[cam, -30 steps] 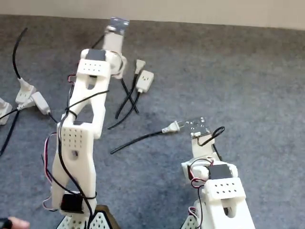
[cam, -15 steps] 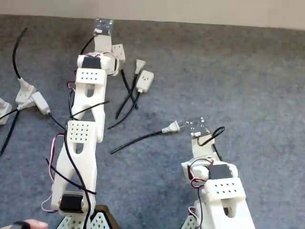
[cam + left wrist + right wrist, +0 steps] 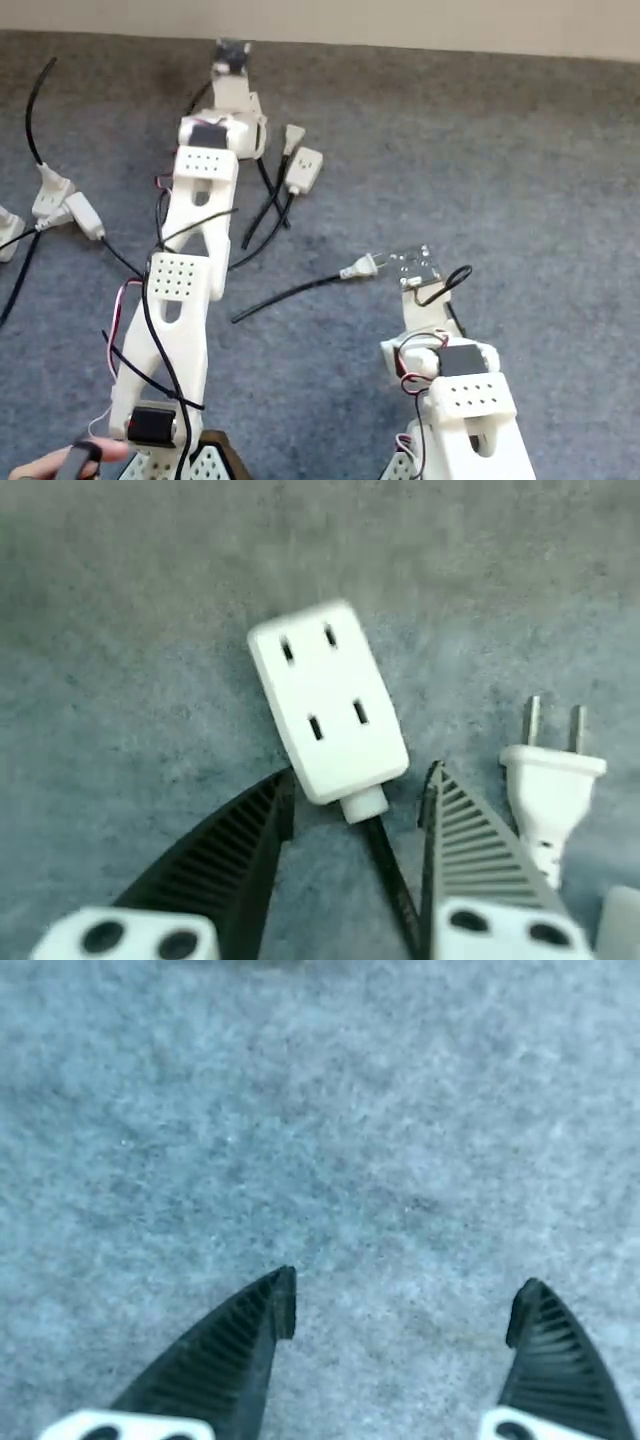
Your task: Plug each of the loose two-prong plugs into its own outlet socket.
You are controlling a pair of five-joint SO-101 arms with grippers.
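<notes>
Item: my left gripper [image 3: 355, 790], jaws spread, straddling the cord end of the white socket block [image 3: 325, 695], likely placed to seize it.
Item: loose plug [image 3: 552, 775], just beside, unplugged.
Item: my right gripper [image 3: 400, 1305], spread, empty, over carpet [image 3: 300, 1110].

My left fingers [image 3: 240, 860] are black and ribbed, like my right fingers [image 3: 235, 1345]; the outlet socket [image 3: 325, 705] and plug [image 3: 550, 780] are white, its cord [image 3: 390, 880] black, the carpet [image 3: 120, 630] mottled grey
</notes>
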